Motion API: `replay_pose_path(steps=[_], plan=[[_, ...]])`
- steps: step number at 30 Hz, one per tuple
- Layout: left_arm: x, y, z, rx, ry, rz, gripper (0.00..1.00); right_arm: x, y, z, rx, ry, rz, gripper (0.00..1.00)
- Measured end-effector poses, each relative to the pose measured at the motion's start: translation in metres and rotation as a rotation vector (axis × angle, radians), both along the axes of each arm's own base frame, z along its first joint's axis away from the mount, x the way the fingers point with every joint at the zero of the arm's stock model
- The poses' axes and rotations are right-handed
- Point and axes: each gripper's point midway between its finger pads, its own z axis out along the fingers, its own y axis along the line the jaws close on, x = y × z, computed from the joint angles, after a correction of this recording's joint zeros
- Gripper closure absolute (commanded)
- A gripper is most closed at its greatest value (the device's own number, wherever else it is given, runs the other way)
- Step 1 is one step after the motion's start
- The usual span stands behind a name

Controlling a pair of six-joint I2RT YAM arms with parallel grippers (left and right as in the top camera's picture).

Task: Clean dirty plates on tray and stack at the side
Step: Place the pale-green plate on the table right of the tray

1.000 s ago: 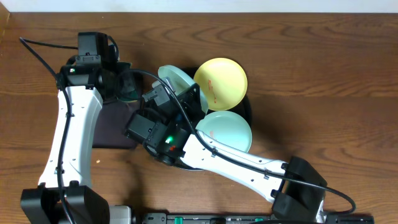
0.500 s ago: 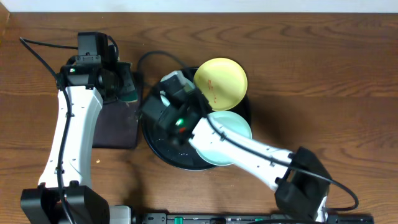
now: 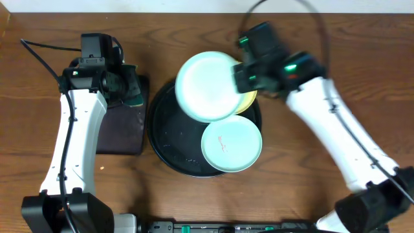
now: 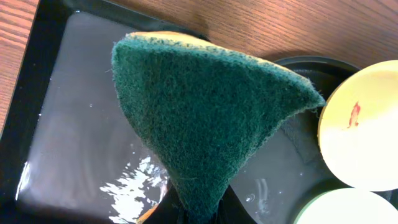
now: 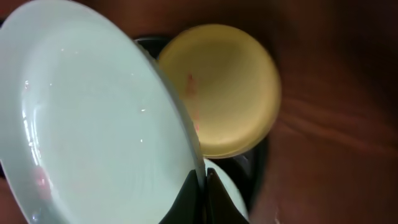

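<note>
My right gripper point(image 3: 238, 70) is shut on the rim of a mint-green plate point(image 3: 206, 87) and holds it above the round black tray point(image 3: 165, 145). In the right wrist view the held plate point(image 5: 93, 124) fills the left side, pinched between the fingers point(image 5: 203, 180). The yellow plate point(image 3: 249, 100) lies on the tray mostly hidden under it, and shows a reddish smear in the right wrist view point(image 5: 230, 87). A second mint plate point(image 3: 231, 145) with a faint smear lies on the tray's front right. My left gripper point(image 3: 126, 87) is shut on the green sponge point(image 4: 205, 118) over the rectangular tray.
A smaller rectangular black tray point(image 3: 119, 133), wet in the left wrist view point(image 4: 68, 137), lies left of the round tray. Bare wooden table point(image 3: 362, 52) lies to the right and behind. A cable point(image 3: 39, 55) runs along the far left.
My right arm swung from the tray's left side to the right, carrying the mint plate over the yellow plate. The left arm with the sponge stayed put.
</note>
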Motion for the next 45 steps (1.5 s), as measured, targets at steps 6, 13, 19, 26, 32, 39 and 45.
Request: replay_pose_path(steps=[6, 13, 19, 26, 32, 39, 45], plan=[[0.0, 0.0, 0.0, 0.0, 0.0, 0.0, 0.93, 0.003, -0.102, 0.0, 0.035, 0.11, -0.203, 0.99], [0.0, 0.0, 0.0, 0.0, 0.0, 0.0, 0.93, 0.003, -0.2, -0.023, 0.052, 0.165, -0.448, 0.99], [-0.001, 0.0, 0.0, 0.0, 0.003, 0.0, 0.92, -0.011, -0.229, -0.084, 0.053, 0.239, -0.528, 0.99], [-0.001, 0.0, -0.001, 0.0, 0.004, 0.0, 0.93, -0.03, -0.229, -0.141, 0.046, 0.292, -0.553, 0.99], [0.0, 0.0, -0.001, 0.0, 0.004, 0.0, 0.93, -0.046, -0.238, -0.168, -0.015, 0.32, -0.605, 0.99], [0.0, 0.0, -0.001, 0.0, 0.005, 0.0, 0.93, -0.053, -0.244, -0.181, -0.045, 0.324, -0.628, 0.99], [-0.001, 0.0, -0.001, 0.0, 0.005, 0.0, 0.92, -0.057, -0.249, -0.184, -0.066, 0.332, -0.649, 0.91]])
